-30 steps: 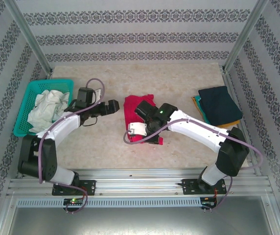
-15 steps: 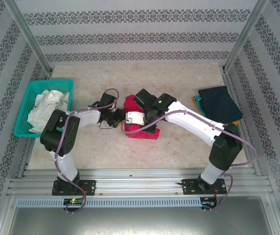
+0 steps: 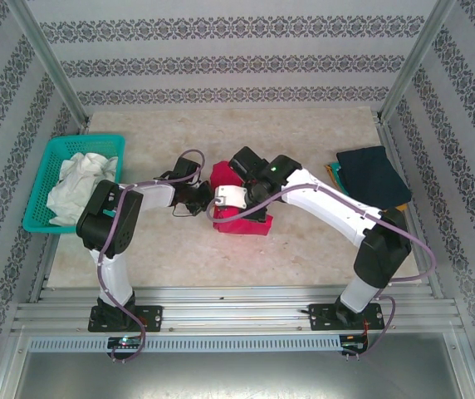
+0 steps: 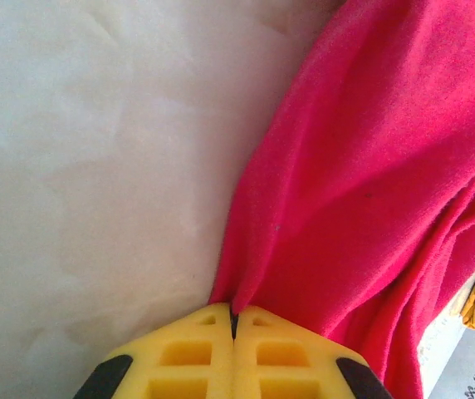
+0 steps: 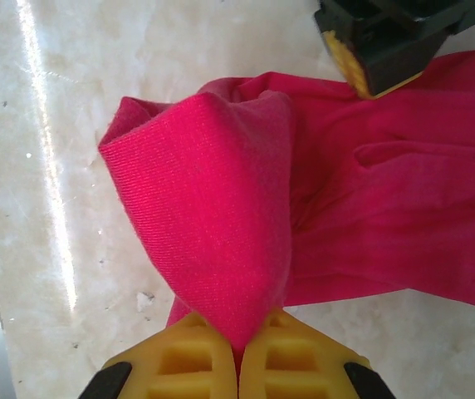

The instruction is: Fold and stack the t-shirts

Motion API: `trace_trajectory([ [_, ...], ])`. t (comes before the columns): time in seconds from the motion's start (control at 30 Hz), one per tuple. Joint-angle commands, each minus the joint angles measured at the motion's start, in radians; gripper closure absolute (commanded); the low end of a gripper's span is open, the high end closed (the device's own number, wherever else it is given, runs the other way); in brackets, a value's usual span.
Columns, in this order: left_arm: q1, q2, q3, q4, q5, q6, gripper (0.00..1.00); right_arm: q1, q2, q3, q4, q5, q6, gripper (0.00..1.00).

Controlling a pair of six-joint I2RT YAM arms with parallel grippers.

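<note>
The pink shirt [image 3: 242,224] lies bunched on the bench [image 3: 304,133], to the right of the basket [image 3: 38,195]. The left hand [image 4: 233,314] is clenched on the shirt's edge nearest the basket. The right hand [image 5: 239,345] grips a raised fold on the side away from the basket. The folded navy shirt [image 3: 374,176] lies farthest from the basket, well apart from the pink one.

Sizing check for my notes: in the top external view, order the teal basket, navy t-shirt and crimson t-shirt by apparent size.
1. teal basket.
2-3. navy t-shirt and crimson t-shirt look alike; the crimson one is bunched and partly under the right arm, so unranked.
</note>
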Motion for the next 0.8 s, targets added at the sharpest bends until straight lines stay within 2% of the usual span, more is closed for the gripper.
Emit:
trace_trajectory([
  [0.0, -0.007, 0.036, -0.015, -0.035, 0.011, 0.010, 1.00, -0.022, 0.030, 0.069, -0.004, 0.020, -0.031, 1.00],
  [0.37, 0.006, 0.102, 0.010, -0.147, 0.039, 0.033, 1.00, -0.110, 0.183, 0.257, 0.020, 0.092, -0.103, 1.00],
  [0.77, 0.030, 0.120, -0.004, -0.171, 0.047, 0.060, 1.00, -0.158, 0.297, 0.421, 0.068, 0.106, -0.152, 1.00],
])
